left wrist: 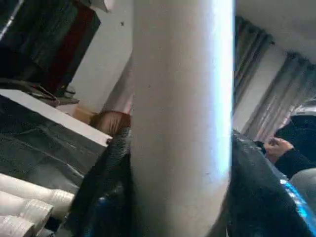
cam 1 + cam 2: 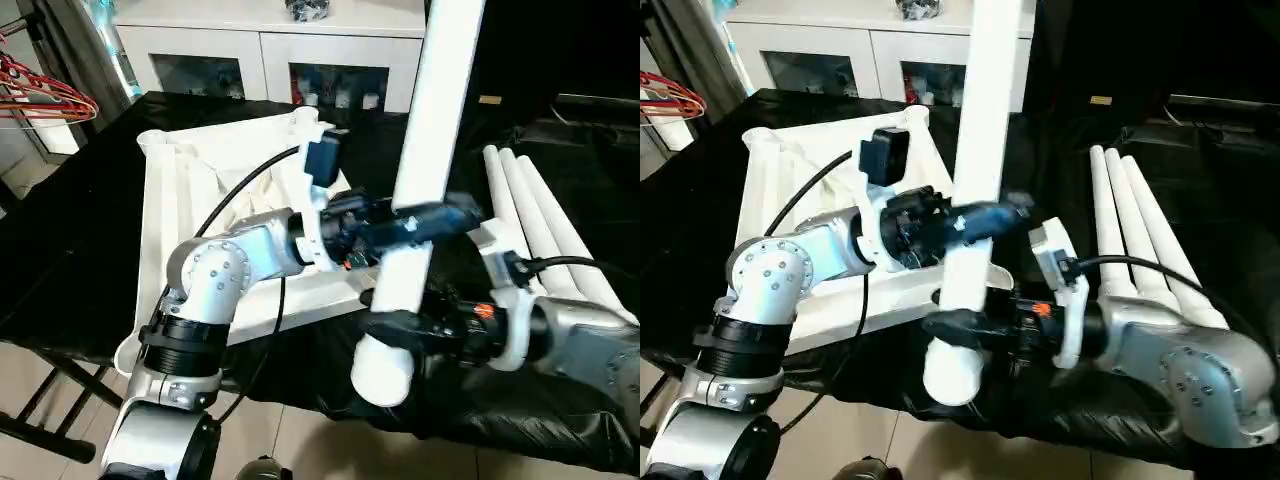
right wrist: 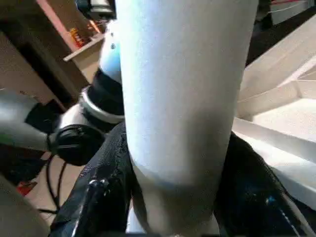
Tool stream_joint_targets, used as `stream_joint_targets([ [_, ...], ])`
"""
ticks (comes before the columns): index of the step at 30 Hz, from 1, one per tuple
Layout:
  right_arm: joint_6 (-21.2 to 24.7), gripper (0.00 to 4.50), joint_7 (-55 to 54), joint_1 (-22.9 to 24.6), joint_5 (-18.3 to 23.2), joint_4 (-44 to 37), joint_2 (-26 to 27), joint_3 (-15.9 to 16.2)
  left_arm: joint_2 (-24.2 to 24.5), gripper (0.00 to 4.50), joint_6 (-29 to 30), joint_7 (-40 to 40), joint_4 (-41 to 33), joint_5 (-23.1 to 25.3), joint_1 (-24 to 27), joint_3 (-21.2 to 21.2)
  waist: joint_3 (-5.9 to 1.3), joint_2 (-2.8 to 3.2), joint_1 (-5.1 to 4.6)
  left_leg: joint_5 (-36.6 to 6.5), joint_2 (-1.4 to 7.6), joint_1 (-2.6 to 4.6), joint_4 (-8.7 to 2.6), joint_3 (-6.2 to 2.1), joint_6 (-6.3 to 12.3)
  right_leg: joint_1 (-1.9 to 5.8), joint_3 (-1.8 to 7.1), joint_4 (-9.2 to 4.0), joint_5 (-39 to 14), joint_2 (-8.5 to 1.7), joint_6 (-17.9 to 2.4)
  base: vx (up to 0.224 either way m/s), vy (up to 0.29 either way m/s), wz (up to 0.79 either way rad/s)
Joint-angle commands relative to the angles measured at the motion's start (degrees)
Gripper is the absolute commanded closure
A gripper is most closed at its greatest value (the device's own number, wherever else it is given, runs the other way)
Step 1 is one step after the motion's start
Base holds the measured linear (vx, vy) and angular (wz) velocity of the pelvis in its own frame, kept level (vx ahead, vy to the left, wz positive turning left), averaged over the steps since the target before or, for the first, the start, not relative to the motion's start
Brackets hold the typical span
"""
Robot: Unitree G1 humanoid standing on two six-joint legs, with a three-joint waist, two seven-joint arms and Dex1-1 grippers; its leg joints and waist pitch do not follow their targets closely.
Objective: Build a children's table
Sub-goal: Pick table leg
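A white leg (image 2: 430,120) stands nearly upright over the near corner of the white tabletop (image 2: 190,180), which lies ribbed side up on the black-covered table. Its flared end (image 2: 385,370) hangs just past the table's front edge. My left gripper (image 2: 418,225) is shut on the leg at mid height, with a finger (image 1: 111,187) on either side of the leg (image 1: 182,123). Lower down, my right gripper (image 2: 395,325) is shut on it just above the flare, its fingers (image 3: 103,187) hugging the tube (image 3: 182,89).
Three more white legs (image 2: 530,210) lie side by side on the black cloth at the right. A white glass-door cabinet (image 2: 260,50) stands behind the table. Red wires (image 2: 50,95) hang at the far left. A person's hand (image 1: 279,145) shows in the left wrist view.
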Motion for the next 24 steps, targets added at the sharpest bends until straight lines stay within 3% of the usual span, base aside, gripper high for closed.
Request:
stream_joint_targets([
  [1,-0.7,2.61,-2.4,0.2,-1.8,0.7,0.5,0.1,-0.7,1.74,-2.2,1.4,-1.6,0.6,-1.0,-0.1,-3.89,-1.26,0.07,-3.3,2.36,0.58,-3.44,-0.81,0.59,2.59,1.84,-4.35,-3.9,-4.01,-11.3,0.000,0.000,0.00],
  [3,-3.4,2.62,-7.3,-0.9,-5.9,1.0,2.5,0.4,-1.1,1.65,-6.5,8.6,-0.8,8.6,-1.0,-2.3,-3.87,-1.12,-0.10,-3.2,2.62,0.49,-3.57,-1.00,0.07,2.46,1.80,-4.42,-3.1,-3.96,-10.7,0.000,0.000,0.00],
  [5,-5.6,2.62,-13.6,-2.9,-10.5,1.9,5.1,0.9,-1.3,1.65,-9.8,19.0,1.4,18.5,-2.2,-5.2,-3.86,-1.36,-0.41,-3.8,2.32,0.60,-3.59,-0.94,-0.74,2.56,1.82,-4.61,-4.2,-3.88,-9.0,0.000,0.000,0.00],
  [6,-5.6,2.62,-13.6,-2.9,-10.5,1.9,5.1,0.9,-1.3,1.65,-9.8,19.0,1.4,18.5,-2.2,-5.2,-3.97,-1.23,-0.33,-3.7,2.41,0.71,-3.67,-1.03,-1.14,2.58,1.80,-4.57,-4.7,-3.97,-8.6,0.000,0.000,0.00],
  [10,-6.8,2.63,-22.3,-5.3,-14.2,2.3,9.9,1.9,-4.3,1.65,-8.9,37.0,5.2,25.5,-4.9,-3.0,-4.15,-1.36,-0.42,-2.2,2.06,0.57,-3.50,-1.00,-1.71,2.82,1.75,-4.24,-1.2,-3.79,-8.6,0.000,0.000,0.00],
  [15,-7.7,2.63,-25.4,-6.0,-17.7,2.5,11.8,3.5,-7.4,1.65,-9.5,43.9,5.9,27.4,-5.5,-0.5,-4.27,-1.33,-0.60,-0.5,1.88,0.37,-3.22,-0.95,-0.99,3.02,1.70,-3.89,3.9,-3.58,-9.2,0.000,0.000,0.00],
  [19,-7.9,2.63,-28.2,-7.0,-19.3,2.8,14.0,4.4,-12.4,1.98,-8.9,50.8,5.6,24.8,-5.6,4.0,-4.25,-1.10,-0.60,-1.5,1.93,0.41,-3.22,-1.04,-0.76,2.98,1.71,-3.92,3.4,-3.74,-10.3,0.000,0.000,0.00],
  [24,-8.1,2.63,-29.1,-7.4,-20.6,2.9,14.8,4.9,-14.6,2.36,-8.0,51.6,4.6,23.2,-5.0,5.1,-4.15,-0.90,-0.78,-2.6,1.99,0.52,-3.35,-1.03,-0.81,2.83,1.75,-4.14,1.8,-3.64,-9.7,0.000,0.000,0.00],
])
